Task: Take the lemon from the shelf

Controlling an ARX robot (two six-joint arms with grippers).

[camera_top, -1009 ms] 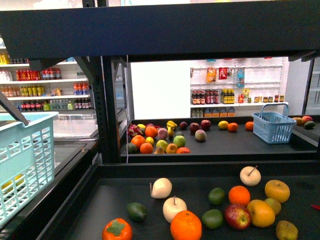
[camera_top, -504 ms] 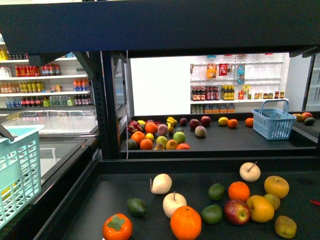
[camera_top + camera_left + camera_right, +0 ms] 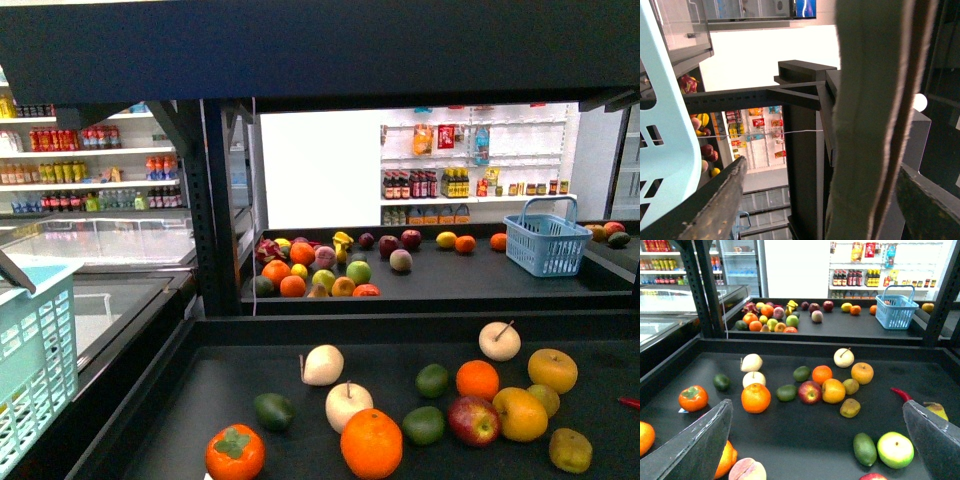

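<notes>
The lemon (image 3: 547, 398) is a smooth yellow fruit with a greenish tint. It lies on the shelf's near dark tray (image 3: 240, 385), half hidden behind a deeper orange-yellow fruit (image 3: 520, 414). In the right wrist view the lemon (image 3: 850, 386) lies between that fruit (image 3: 833, 390) and a dull knobbly one (image 3: 850, 408). My right gripper (image 3: 815, 442) is open above the tray, short of the lemon, with nothing between its fingers. My left gripper (image 3: 820, 210) holds the turquoise basket's handle. Neither arm appears in the front view.
A turquoise basket (image 3: 35, 350) hangs at the left edge. Oranges, apples, avocados and a persimmon (image 3: 235, 452) are scattered over the near tray. A farther tray (image 3: 450, 285) holds more fruit and a blue basket (image 3: 546, 240). A dark shelf panel (image 3: 320, 45) runs overhead.
The turquoise basket has slid left and lower in the front view. The fruit on the trays has hardly shifted.
</notes>
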